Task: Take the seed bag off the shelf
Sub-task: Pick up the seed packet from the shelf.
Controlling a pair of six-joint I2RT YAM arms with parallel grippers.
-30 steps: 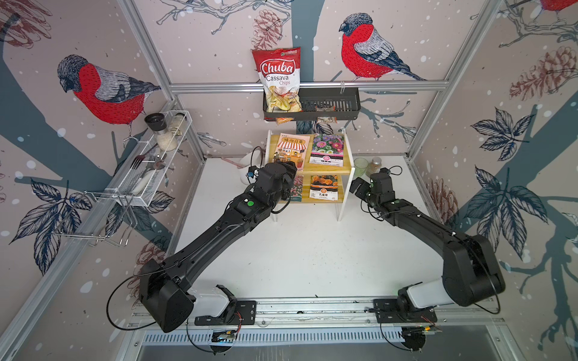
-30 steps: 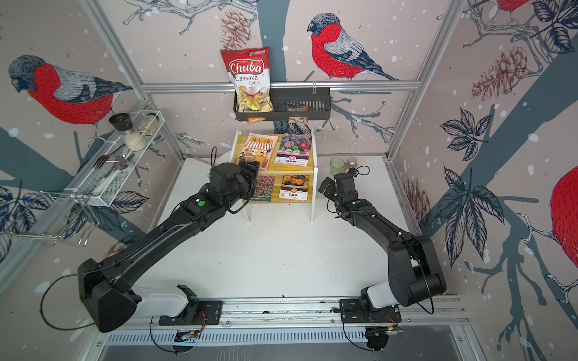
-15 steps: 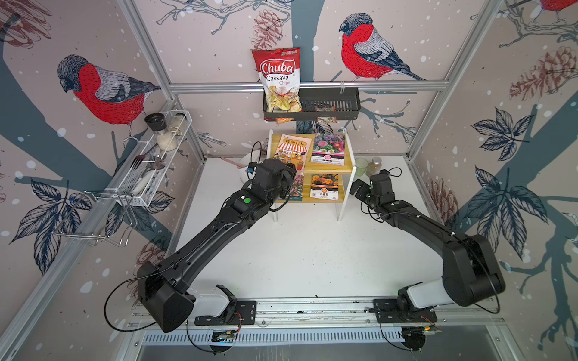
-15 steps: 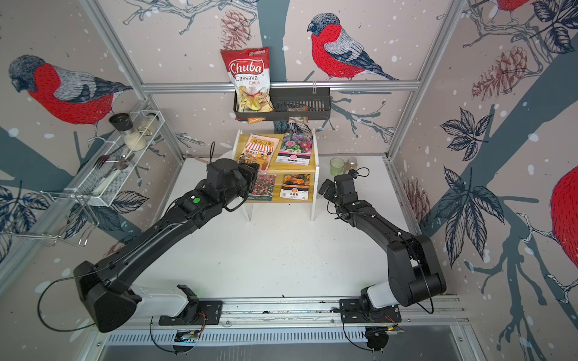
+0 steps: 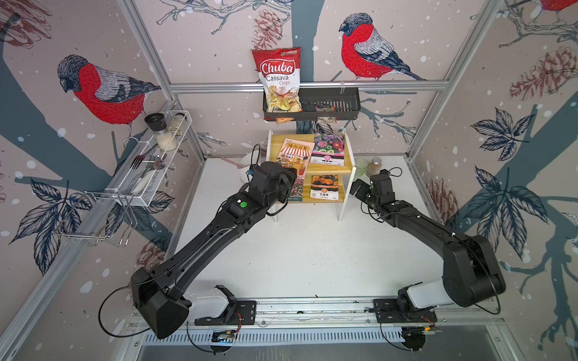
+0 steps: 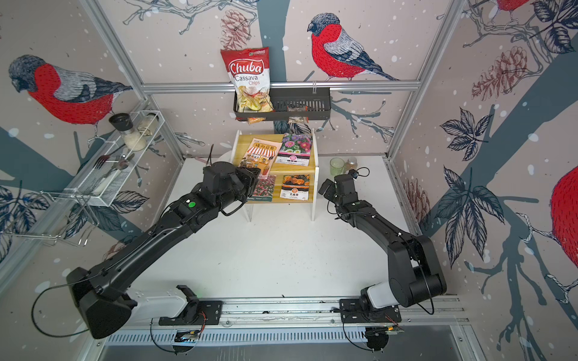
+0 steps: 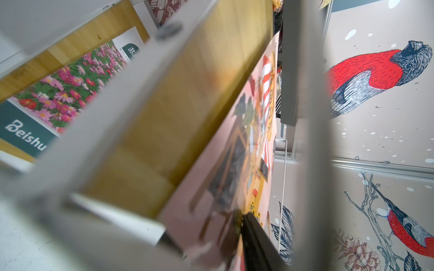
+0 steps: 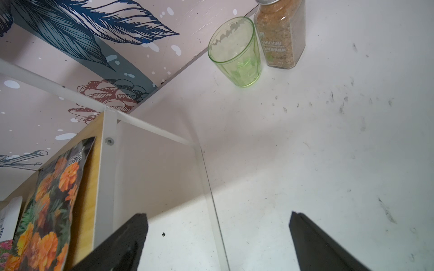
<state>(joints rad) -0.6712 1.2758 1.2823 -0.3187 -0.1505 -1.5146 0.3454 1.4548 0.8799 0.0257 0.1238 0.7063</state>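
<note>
The seed bag (image 5: pixel 295 156) we take to be the one meant, pink with a shopfront print, lies on the top board of the shelf (image 5: pixel 276 144), on its 9 o'clock half. It sits skewed, with its near corner hanging past the board's 6 o'clock edge. The left jaws sit at that corner, reaching in from 7 o'clock. In the left wrist view one black finger (image 7: pixel 252 234) lies against the printed face and the other is hidden, so we cannot tell whether a grip is made. We judge the approach done; the pinch, the lift clear of the board and the carry away are left. The right jaws stand wide and empty at the shelf's 4 o'clock, just beside its white leg (image 8: pixel 106 187). A purple flower bag (image 5: pixel 328 150) lies just beside ours at 3 o'clock, touching or not we cannot say. Two more bags lie on the lower board, so a sideways drag could shift a neighbour. A black basket (image 5: pixel 328 103) hangs on the wall above at 12 o'clock, which makes a move up and back tight. The open room is toward 6 o'clock, over the white surface (image 5: pixel 297 250) between the arms. A glass (image 5: pixel 361 164) and a jar (image 5: pixel 375 163) stand at the shelf's 2 o'clock, away from that path.
</note>
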